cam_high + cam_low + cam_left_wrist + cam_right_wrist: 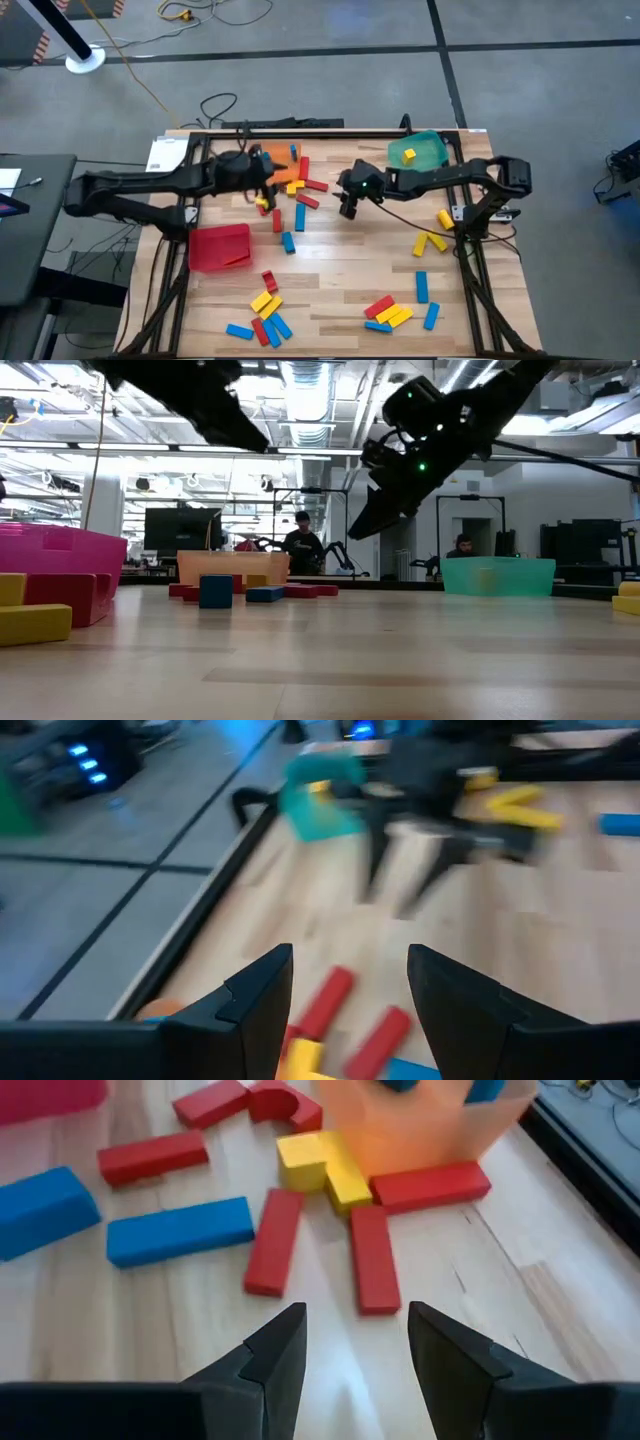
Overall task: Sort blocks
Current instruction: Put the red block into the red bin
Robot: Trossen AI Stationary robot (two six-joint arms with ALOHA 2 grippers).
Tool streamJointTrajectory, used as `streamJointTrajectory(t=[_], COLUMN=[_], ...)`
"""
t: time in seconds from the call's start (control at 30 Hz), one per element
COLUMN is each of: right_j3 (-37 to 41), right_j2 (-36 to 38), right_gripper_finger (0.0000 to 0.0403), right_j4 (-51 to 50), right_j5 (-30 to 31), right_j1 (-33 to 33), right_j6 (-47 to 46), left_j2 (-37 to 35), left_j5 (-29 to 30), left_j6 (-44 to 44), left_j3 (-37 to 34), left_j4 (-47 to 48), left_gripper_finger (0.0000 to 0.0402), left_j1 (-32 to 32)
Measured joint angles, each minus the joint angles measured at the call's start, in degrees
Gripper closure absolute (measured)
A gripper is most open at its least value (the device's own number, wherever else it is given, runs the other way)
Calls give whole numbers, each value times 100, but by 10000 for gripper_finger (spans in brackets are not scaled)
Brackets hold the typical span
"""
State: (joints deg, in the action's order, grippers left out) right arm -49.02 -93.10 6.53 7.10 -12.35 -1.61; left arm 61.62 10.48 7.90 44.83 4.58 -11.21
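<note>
Red, blue and yellow blocks lie flat on the wooden table in loose groups: one beside the orange bin (305, 192), one at the near left (265, 312), one at the near right (390, 312). My left gripper (268, 186) hangs open above the blocks next to the orange bin (283, 165); red blocks (325, 1000) show below its empty fingers (350, 960). My right gripper (347, 208) is open over the table's middle, clear of the wood, pointing toward the same group. In its wrist view, two red blocks (375, 1260) lie just ahead of its fingers (355, 1320).
A green bin (418, 150) with a yellow block in it stands at the far right, and a red bin (220, 247) at the left. Yellow blocks (432, 240) lie near the right edge. Bare wood lies in the middle. People show in the room beyond (302, 545).
</note>
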Motion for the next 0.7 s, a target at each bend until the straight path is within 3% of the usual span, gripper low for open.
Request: streamJointTrajectory(t=[0.17,0.33,0.7], right_j3=[31,-172,-709], right_j2=[-165,-962,-1960], right_gripper_finger=[214,214,214], right_j4=[481,512,570], right_j5=[-295,-426,-295], right_j1=[-208,-284,-495], right_j6=[55,-34,-75], left_j2=[-253,-243,-237], left_j5=[0,217,481], left_j6=[-45,-81,-257], left_j3=[1,1,1], left_j4=[249,371,753], left_gripper_finger=[207,207,207], left_j1=[751,1279,1711])
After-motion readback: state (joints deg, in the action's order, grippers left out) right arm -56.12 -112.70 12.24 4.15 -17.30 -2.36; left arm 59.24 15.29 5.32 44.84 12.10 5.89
